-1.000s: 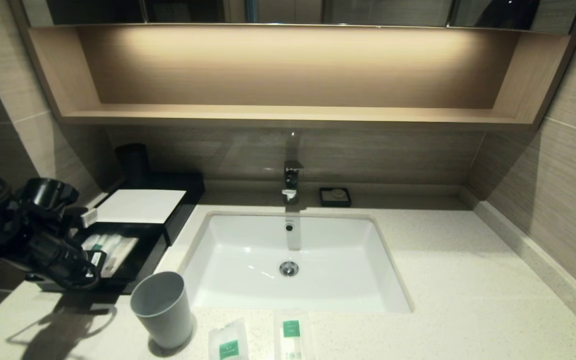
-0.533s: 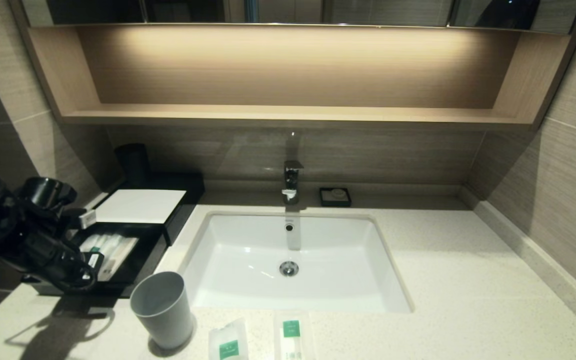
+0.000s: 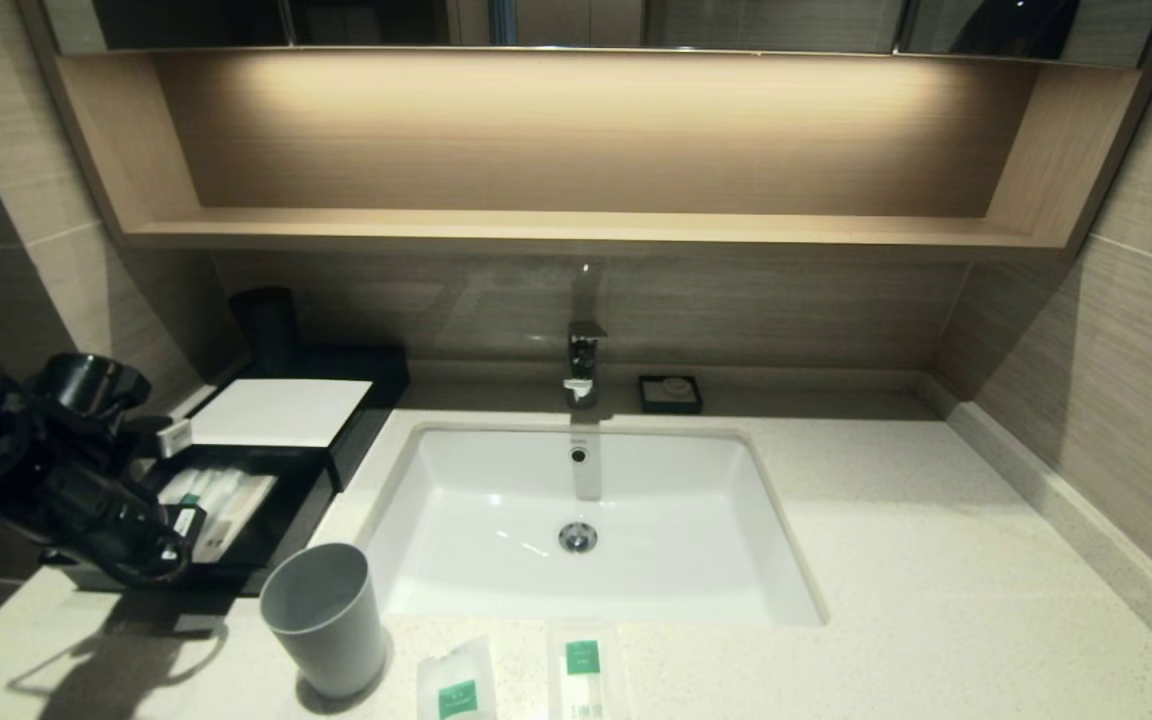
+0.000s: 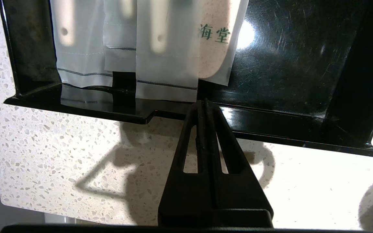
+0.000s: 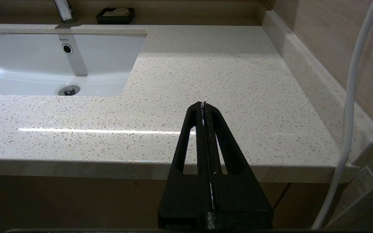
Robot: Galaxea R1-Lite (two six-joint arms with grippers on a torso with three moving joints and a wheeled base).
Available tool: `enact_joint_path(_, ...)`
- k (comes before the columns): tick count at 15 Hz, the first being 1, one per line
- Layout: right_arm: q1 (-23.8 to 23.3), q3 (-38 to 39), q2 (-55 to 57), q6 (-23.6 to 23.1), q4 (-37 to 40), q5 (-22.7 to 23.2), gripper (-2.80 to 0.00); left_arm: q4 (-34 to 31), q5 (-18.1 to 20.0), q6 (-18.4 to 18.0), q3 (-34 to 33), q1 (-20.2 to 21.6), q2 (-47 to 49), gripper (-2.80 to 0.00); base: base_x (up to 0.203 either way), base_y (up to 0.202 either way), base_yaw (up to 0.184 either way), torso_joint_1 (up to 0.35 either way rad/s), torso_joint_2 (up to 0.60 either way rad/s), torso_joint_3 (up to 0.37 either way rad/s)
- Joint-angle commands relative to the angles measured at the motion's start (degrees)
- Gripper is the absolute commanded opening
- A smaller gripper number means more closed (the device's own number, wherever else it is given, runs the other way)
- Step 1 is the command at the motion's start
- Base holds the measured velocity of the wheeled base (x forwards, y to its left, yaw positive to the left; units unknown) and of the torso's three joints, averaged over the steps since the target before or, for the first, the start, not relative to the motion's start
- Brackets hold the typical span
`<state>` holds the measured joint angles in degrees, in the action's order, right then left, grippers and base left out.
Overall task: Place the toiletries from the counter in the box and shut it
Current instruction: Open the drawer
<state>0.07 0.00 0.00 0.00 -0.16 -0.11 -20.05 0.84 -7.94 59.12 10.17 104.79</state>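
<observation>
Both sachets (image 3: 457, 690) (image 3: 583, 675) lie on the counter (image 3: 936, 600) at the front edge below the sink, each cut off by the head view's lower border. The left arm hides part of the box (image 3: 276, 520) (open, its white-panelled lid slid back), which holds several whitish packets (image 4: 134, 48). The left gripper (image 4: 204, 102) hovers at the box's front rim, fingers pressed together, empty. The right gripper (image 5: 203, 104), also closed, hangs off the counter's front edge. A grey cup (image 3: 324, 618) stands beside the sachets.
</observation>
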Motion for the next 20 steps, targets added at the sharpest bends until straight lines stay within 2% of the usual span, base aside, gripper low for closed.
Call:
enact_joint_path(1, 0.0, 0.1, 0.0, 0.0, 0.0, 0.0, -2.80, -0.2, -0.1, -0.1, -0.1, -0.1, 0.1, -2.80, 0.000, 0.000, 0.000, 0.000, 0.00, 0.000)
enact_joint_path(9, 0.0, 0.1, 0.0, 0.0, 0.0, 0.0, -2.80, 1.1, 0.5, 0.6, 0.8, 0.0, -0.9, -2.80, 0.000, 0.000, 0.000, 0.000, 0.00, 0.000)
enact_joint_path(13, 0.0, 0.1, 0.0, 0.0, 0.0, 0.0, -2.80, 2.7, 0.7, 4.4, 1.7, 0.0, -2.2, -2.80, 0.000, 0.000, 0.000, 0.000, 0.00, 0.000)
enact_joint_path(20, 0.0, 0.1, 0.0, 0.0, 0.0, 0.0, -2.80, 2.8, 0.7, 6.9, 3.2, 0.3, -4.0, -2.80, 0.000, 0.000, 0.000, 0.000, 0.00, 0.000)
